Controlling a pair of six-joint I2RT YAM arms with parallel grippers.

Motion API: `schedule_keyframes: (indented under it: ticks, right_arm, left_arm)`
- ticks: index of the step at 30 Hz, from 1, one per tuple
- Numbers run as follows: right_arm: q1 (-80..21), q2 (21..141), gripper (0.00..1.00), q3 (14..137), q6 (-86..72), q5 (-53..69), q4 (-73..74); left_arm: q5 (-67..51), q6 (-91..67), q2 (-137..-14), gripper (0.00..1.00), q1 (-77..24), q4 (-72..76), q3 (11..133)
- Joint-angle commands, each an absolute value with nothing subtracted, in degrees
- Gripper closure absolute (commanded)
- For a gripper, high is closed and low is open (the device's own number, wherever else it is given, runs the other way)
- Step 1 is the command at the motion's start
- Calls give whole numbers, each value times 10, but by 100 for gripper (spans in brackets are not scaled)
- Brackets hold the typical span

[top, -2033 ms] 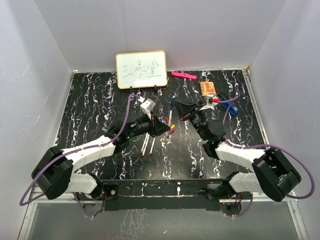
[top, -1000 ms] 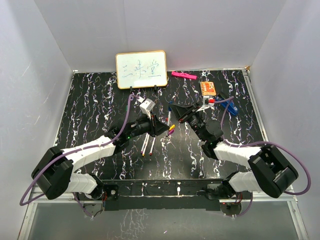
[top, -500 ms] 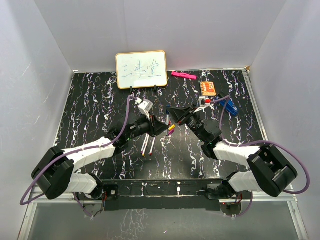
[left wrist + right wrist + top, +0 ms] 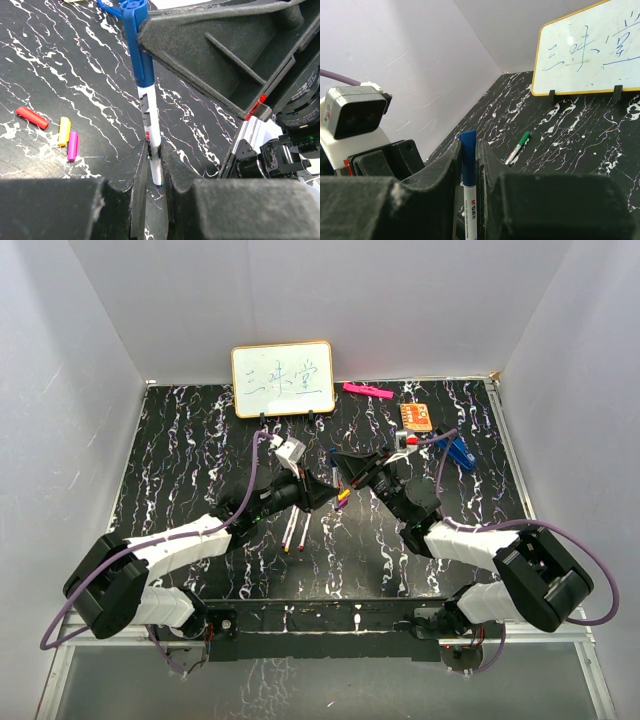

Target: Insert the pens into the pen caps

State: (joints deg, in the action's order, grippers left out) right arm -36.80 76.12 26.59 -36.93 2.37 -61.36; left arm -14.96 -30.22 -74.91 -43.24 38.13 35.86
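- White and smooth, the thin plastic barrel of the pen (image 4: 150,125) stands nearly upright between your two arms. It carries dark and red print, and its top sits inside a glossy blue cap (image 4: 137,45).
- Your left gripper (image 4: 152,167) is pinched narrow on the lower barrel, with matte black, grainy fingers (image 4: 140,190) on either side.
- Your right gripper (image 4: 468,157) is clamped on the blue cap from the side. Its pads (image 4: 447,170) are the same rough black plastic, and the white barrel shows just below them.
- Three short rounded tubes lie loose on the table beside the held pen: a red cap (image 4: 31,117), a yellow cap (image 4: 64,131) and a magenta cap (image 4: 73,145). The last two lie just beside each other.
- Three more white pens (image 4: 290,528) lie side by side near your left arm. A green-capped pen (image 4: 518,147) lies flat between the grippers and the whiteboard.
- The table (image 4: 180,450) is smooth black with white and faint purple veins — a marble look.
- At its far edge stands a whiteboard (image 4: 283,379) with a pale wood-coloured frame, blue writing and small black feet.
- To the whiteboard's right lie a flat pink bar (image 4: 367,391), an orange card (image 4: 417,417) and a blue clip (image 4: 460,454).
- Plain, pale, matte walls (image 4: 400,300) close in the table on three sides.
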Motion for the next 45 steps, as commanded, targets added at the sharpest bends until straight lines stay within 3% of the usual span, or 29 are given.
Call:
schedule_keyframes:
  ticks: [1,16,25,28,31,36,45]
  right_arm:
    - [-399,773,100,253,-345,62,-501]
    - [-441,779,100,243,-338,35,-468]
    - [-443,760,98,285,-313,-42,-441]
    - [-443,735,87,306,-280,-81,-406]
    - [-443,708,67,316,-255,-140,-368]
    - [-438,667,5,323,-240,-260,-318]
    - [-428,675,2,375,-215,-345,-232]
  left_arm:
    - [-90,-284,-720,100,-410,534,395]
    - [-92,-294,-706,100,-363,545,393]
    - [-72,-263,-675,100,-363,455,388]
    - [-42,-233,-649,100,-361,385,392]
    - [-4,-206,-636,100,-357,295,409]
    - [31,-183,-662,100,-323,144,460]
    - [66,-144,-821,100,-277,-60,572]
